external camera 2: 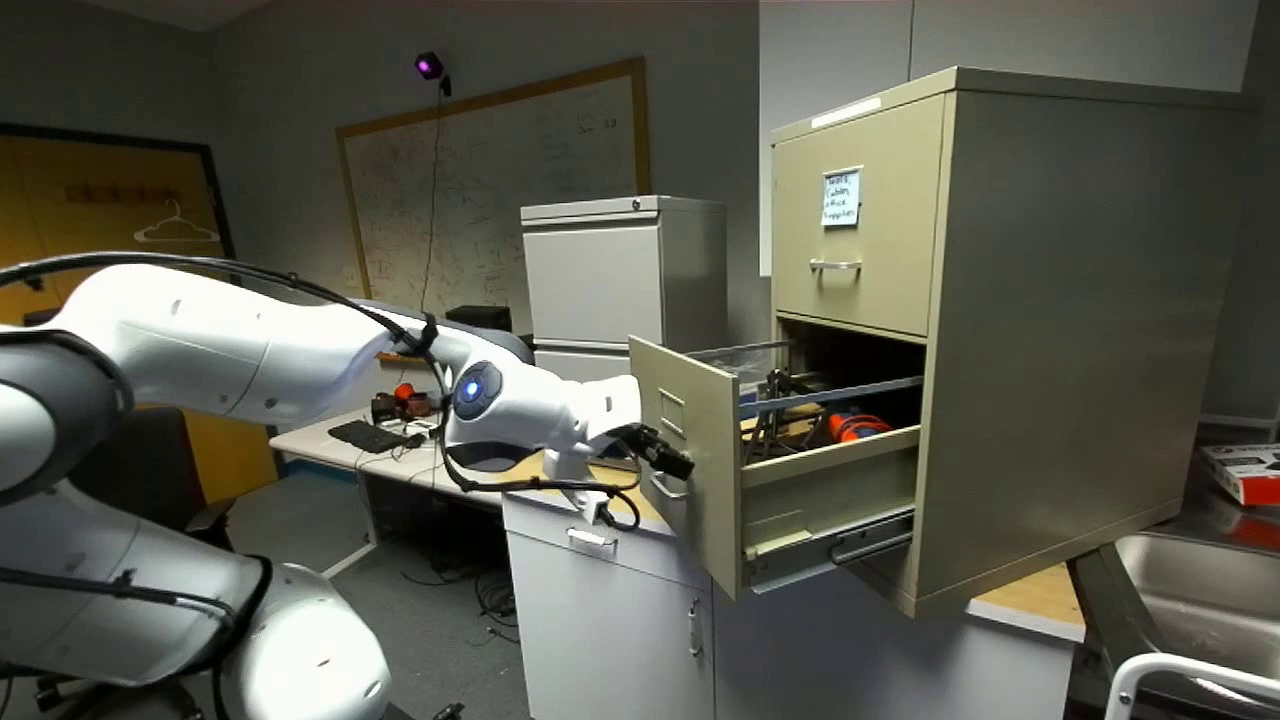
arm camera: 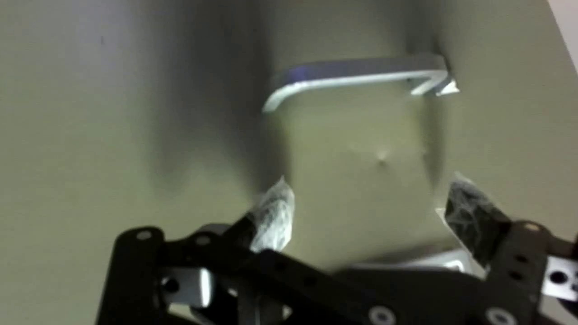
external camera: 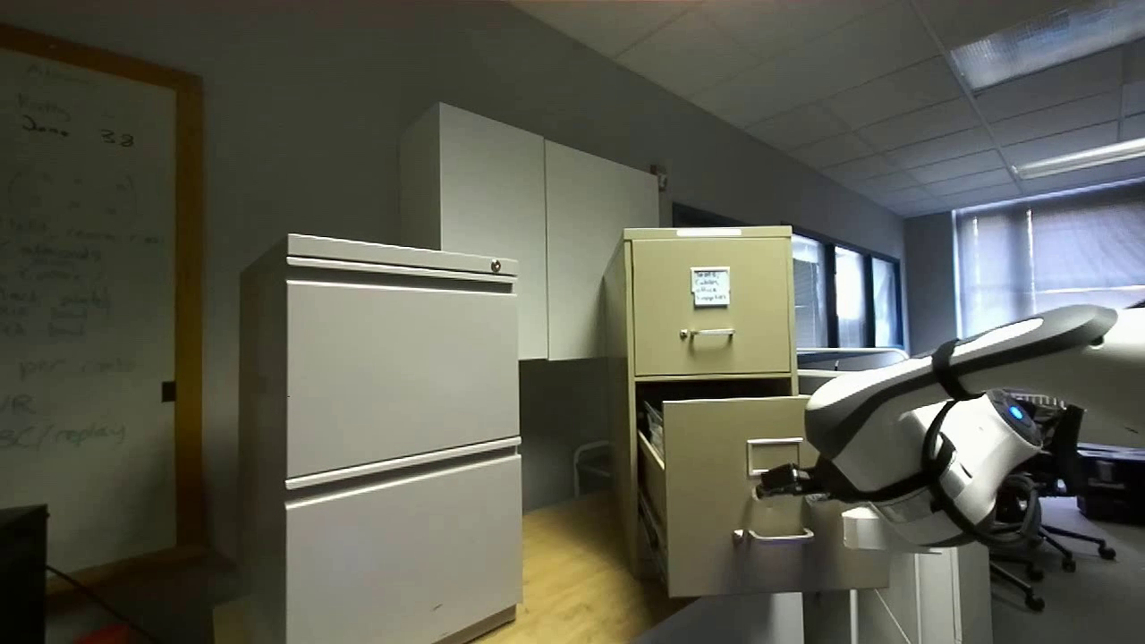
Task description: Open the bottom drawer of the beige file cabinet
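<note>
The beige file cabinet (external camera: 713,358) stands beside the grey cabinet and also shows in an exterior view (external camera 2: 1060,300). Its bottom drawer (external camera: 702,501) is pulled well out in both exterior views; its front (external camera 2: 715,480) hides part of the inside. The drawer's metal handle (external camera: 780,538) is low on the front and also shows in the wrist view (arm camera: 361,74). My gripper (external camera: 776,480) is close in front of the drawer front, above the handle and below the label holder (external camera: 775,454). In the wrist view my gripper (arm camera: 372,212) is open, with nothing between its fingertips; the handle lies apart from them.
Tools, among them a black tripod-like thing (external camera 2: 775,410) and an orange-blue item (external camera 2: 857,427), lie in the open drawer. The grey cabinet (external camera: 402,385) stands beside it. A white base cupboard (external camera 2: 610,610) is below. A sink (external camera 2: 1190,570) lies beyond the cabinet.
</note>
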Robot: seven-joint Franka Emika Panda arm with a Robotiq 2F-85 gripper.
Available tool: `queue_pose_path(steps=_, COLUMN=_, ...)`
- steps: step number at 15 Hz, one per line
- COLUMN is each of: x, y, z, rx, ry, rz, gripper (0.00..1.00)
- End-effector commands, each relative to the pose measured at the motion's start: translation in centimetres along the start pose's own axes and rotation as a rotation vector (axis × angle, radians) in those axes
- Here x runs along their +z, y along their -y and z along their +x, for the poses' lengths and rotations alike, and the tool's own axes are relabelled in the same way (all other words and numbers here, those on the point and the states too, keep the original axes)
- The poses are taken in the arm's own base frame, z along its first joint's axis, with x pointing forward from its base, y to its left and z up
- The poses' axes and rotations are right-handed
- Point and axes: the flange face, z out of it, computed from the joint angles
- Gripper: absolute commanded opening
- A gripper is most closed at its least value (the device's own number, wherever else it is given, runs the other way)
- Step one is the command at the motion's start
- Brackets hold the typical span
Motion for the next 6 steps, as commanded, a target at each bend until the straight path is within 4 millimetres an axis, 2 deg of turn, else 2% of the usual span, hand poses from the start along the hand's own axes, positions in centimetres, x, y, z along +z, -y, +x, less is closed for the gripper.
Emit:
queue_pose_path(steps=1, x=-0.1, y=1.1, z=-0.2, rx=-0.093, ry=0.009, rz=0.021, gripper=1.0)
queue_pose_path(steps=6, x=4.0, y=0.7, z=-3.9, rx=-0.115, ry=0.234, rz=0.068, gripper=1.0)
